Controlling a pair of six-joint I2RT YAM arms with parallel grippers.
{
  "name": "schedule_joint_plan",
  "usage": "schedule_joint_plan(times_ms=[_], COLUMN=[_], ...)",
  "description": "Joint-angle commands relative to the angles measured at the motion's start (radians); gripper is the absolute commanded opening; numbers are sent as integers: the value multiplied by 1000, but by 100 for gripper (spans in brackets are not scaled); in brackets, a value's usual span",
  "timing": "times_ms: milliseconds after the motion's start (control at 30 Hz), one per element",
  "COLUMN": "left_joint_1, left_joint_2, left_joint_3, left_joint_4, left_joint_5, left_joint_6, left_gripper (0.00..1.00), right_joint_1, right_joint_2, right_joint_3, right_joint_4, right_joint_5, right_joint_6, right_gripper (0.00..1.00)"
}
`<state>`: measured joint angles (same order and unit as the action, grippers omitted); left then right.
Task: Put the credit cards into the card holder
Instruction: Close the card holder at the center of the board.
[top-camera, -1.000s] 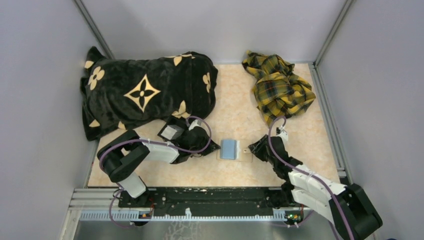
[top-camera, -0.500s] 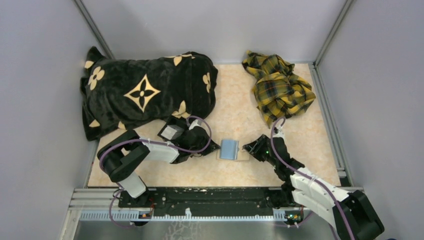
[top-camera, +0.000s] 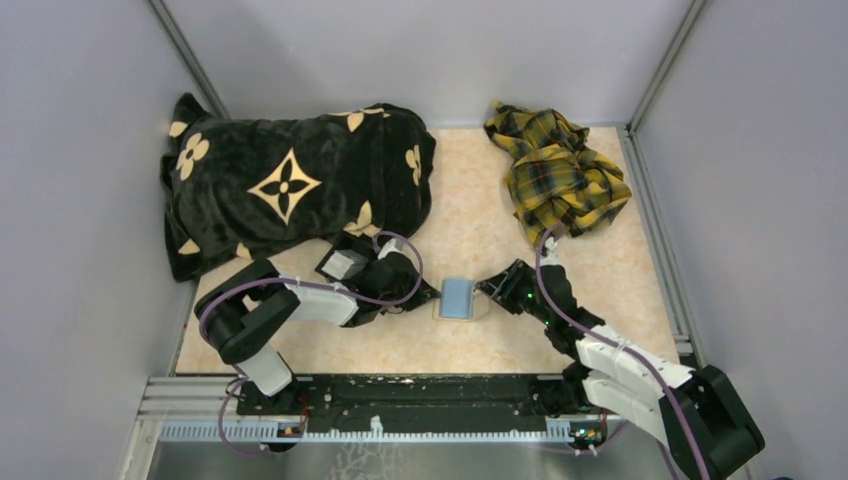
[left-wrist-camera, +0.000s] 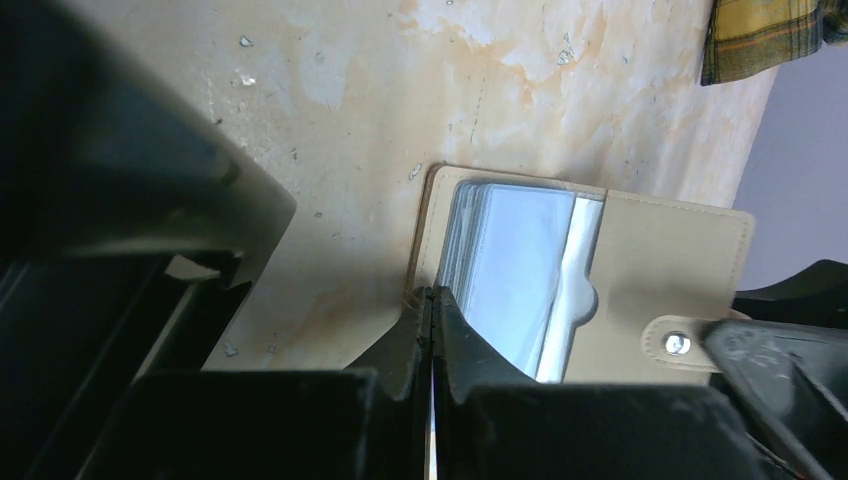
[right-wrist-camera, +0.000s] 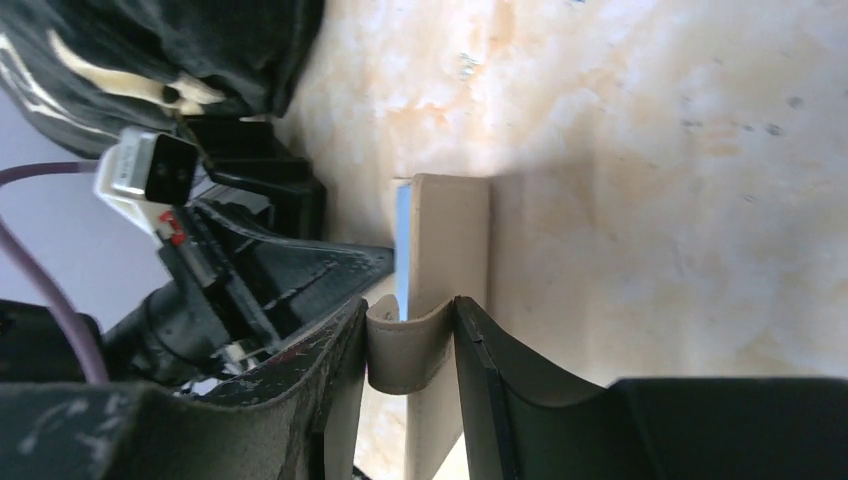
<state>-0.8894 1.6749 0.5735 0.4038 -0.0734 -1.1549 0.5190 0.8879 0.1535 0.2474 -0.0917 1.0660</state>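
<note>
Lying on the mottled cream-and-peach worktop (top-camera: 470, 215), the card holder (left-wrist-camera: 670, 255) is a flat, tan, leather-like wallet with stitched edges and rounded corners. It sits between the two end effectors. Glossy pale-blue credit cards (left-wrist-camera: 510, 270) sit stacked in its pocket, their edges slightly fanned.

The left end effector (left-wrist-camera: 432, 300) is narrowed to a slit and nipped onto the holder's left edge, with a thin pale sliver showing between its black fingers. The right end effector (right-wrist-camera: 410, 310) is partly open around the closing tab (right-wrist-camera: 405, 365), a soft strap bent into a curve between the two fingers. A small metal snap stud (left-wrist-camera: 678, 344) shows on the tab in the left wrist view. The flap on that side stands on edge above the cards.

Beyond the holder to its left lies a plush black blanket (top-camera: 290, 185) with cream flower motifs. Beyond the holder to its right is a crumpled yellow plaid cloth (top-camera: 555, 175).

Compared with a second ago, the right arm has swung in toward the holder. The right flap, then spread flat with its tab pointing outward, is now raised, so the holder looks narrower from above. The left arm has not shifted.
</note>
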Motion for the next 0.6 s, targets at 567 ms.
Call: schedule_joint_plan(times_ms=[567], left_joint_1=[3], left_joint_2=[139], left_joint_3=[-69], left_joint_4=[-228], left_joint_5=[-25], left_joint_6=[64], left_gripper=[0], right_joint_1=[132], right_joint_2=[198], right_joint_3=[208], right_joint_4=[134], right_joint_5=[7], right_joint_6=[-50], right_gripper=[44])
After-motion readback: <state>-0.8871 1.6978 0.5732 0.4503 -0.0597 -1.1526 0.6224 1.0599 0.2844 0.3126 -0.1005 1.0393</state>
